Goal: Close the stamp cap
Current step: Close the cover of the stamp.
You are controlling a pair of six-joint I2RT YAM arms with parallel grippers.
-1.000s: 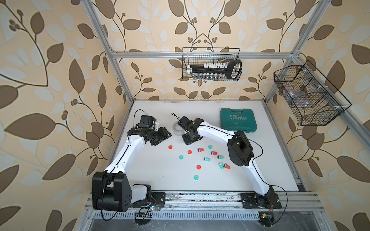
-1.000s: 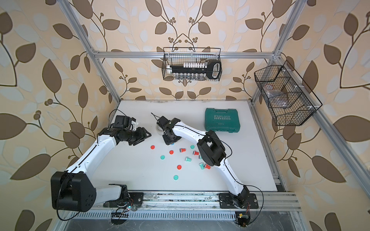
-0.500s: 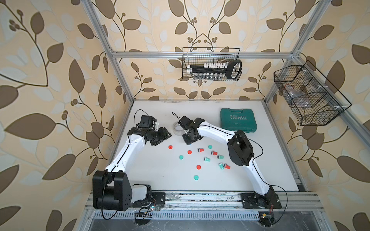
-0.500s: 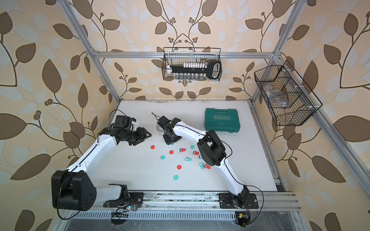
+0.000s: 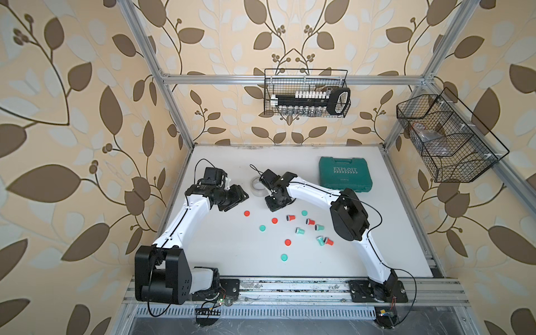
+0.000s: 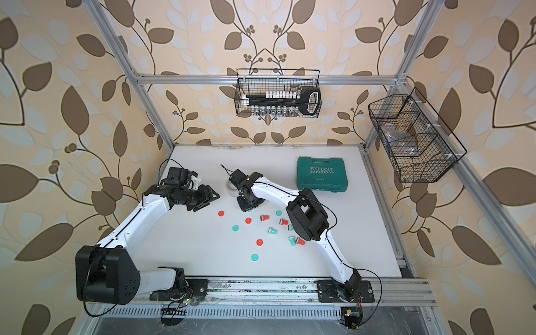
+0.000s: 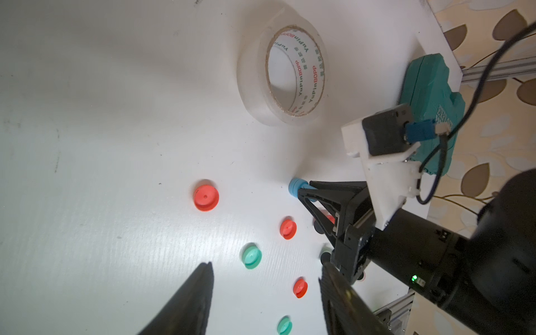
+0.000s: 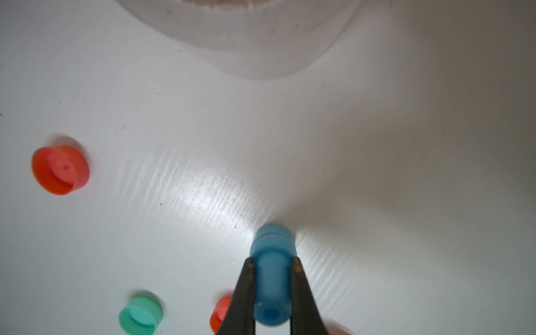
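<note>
Stamp [image 8: 272,278], blue (touching table [image 8: 174,116]), in right gripper [image 8: 272,262]

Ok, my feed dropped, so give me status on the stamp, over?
Right gripper shut on blue stamp, wide end at table. Left gripper open, empty. Tape roll nearby, not touching.

"EXPLOIT" is showing in pale capitals, above a row of arrow marks, on the lid of the green case [image 5: 345,174], in both top views. The case is lying well apart from the right claw [image 5: 274,203], off to its right. A smaller line under the arrows is too fine to read. "YuPinBOPP", with "BOPP" in red, is repeating round the inner core of the tape [image 7: 282,75], beside unreadable Chinese characters. The tape is sitting near that claw, behind it.
</note>
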